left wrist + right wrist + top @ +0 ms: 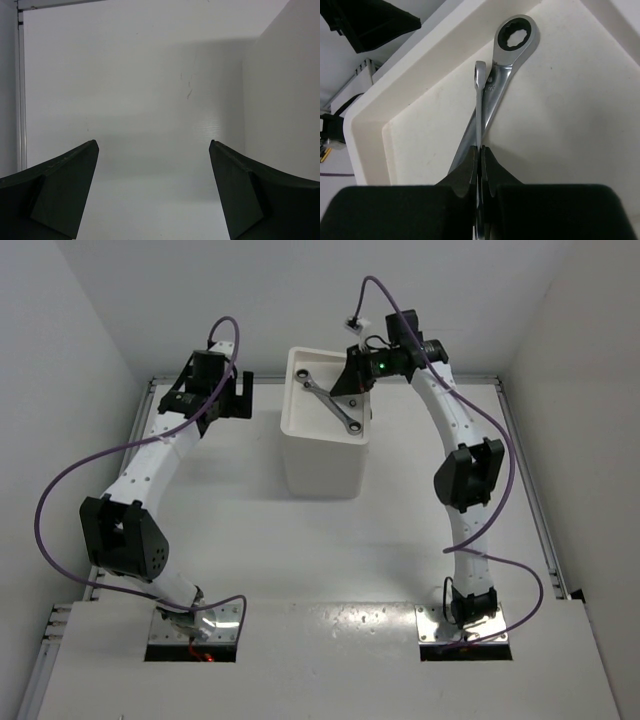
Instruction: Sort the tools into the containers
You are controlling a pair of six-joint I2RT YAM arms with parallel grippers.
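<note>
The white drawer unit [322, 455] stands at the back middle of the table; its drawers do not show from above. One silver wrench [330, 405] lies slanted in its top tray [420, 135] and shows in the right wrist view [512, 45] with its ring end far. My right gripper [352, 375] is over the tray. In its wrist view the right gripper [481, 150] is shut on the second slim wrench [480, 100], held edge-on above the first. My left gripper [240, 395] is open and empty left of the unit, also in its wrist view [152, 150]. Both pliers are out of view.
The white table [250, 530] is boxed in by white walls, with metal rails [20, 100] along its edges. In the left wrist view a white upright face [285, 100] rises on the right. Purple cables loop over both arms.
</note>
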